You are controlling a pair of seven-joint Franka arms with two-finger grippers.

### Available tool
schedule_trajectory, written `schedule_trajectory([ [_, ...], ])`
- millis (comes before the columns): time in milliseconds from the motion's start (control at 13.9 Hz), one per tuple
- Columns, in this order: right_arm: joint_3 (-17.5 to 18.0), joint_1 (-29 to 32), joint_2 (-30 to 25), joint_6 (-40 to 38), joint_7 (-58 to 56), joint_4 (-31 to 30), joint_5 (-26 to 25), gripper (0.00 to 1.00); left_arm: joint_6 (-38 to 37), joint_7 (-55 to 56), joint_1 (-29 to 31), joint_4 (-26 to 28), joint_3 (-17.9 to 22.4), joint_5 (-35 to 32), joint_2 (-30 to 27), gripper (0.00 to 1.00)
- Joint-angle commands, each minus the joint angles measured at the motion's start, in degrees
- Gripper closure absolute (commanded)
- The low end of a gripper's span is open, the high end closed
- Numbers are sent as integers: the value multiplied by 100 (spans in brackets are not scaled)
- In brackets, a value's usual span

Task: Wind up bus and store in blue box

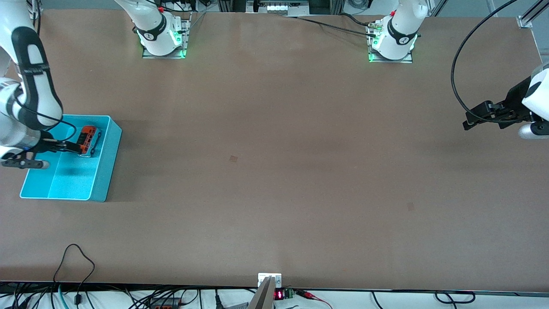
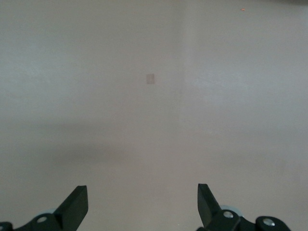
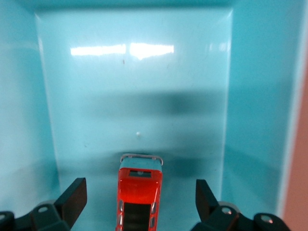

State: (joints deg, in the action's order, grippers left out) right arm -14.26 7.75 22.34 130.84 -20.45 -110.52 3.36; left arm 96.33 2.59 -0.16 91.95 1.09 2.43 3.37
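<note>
Box (image 1: pixel 99 180) at right arm's end of table. Bus (image 3: pixel 139 195) rests on its floor, between the spread fingers of right gripper (image 3: pixel 139 202), released. Advice: lift straight up, clear of the walls. Left gripper (image 2: pixel 143 204) waits, fingers apart, empty.

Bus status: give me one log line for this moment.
bus: in blue box, released | right gripper: open, over bus | left gripper: open, waiting

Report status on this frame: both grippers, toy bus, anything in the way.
Right gripper open inside large cyan plastic box, straddling small orange toy bus on its floor. Left gripper open, waiting over bare table. Nothing in the way.
</note>
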Motion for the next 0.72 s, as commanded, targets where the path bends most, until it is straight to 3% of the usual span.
schedule_trajectory([
  [0, 64, -10, -641, -680, -91, 327, 7, 0, -88, -101, 33, -37, -232, -278, -82, 0],
  [216, 73, -107, -1046, -1715, -91, 898, -19, 0, -88, -101, 95, -37, -197, -146, -82, 0],
  [504, 82, -318, -1161, -3482, -38, 1918, -46, 0, -97, -92, 95, -37, -197, -76, -91, 0],
  [648, 82, -449, -1214, -3933, -12, 2148, -46, 0, -88, -84, 95, -37, -189, -76, -91, 0],
])
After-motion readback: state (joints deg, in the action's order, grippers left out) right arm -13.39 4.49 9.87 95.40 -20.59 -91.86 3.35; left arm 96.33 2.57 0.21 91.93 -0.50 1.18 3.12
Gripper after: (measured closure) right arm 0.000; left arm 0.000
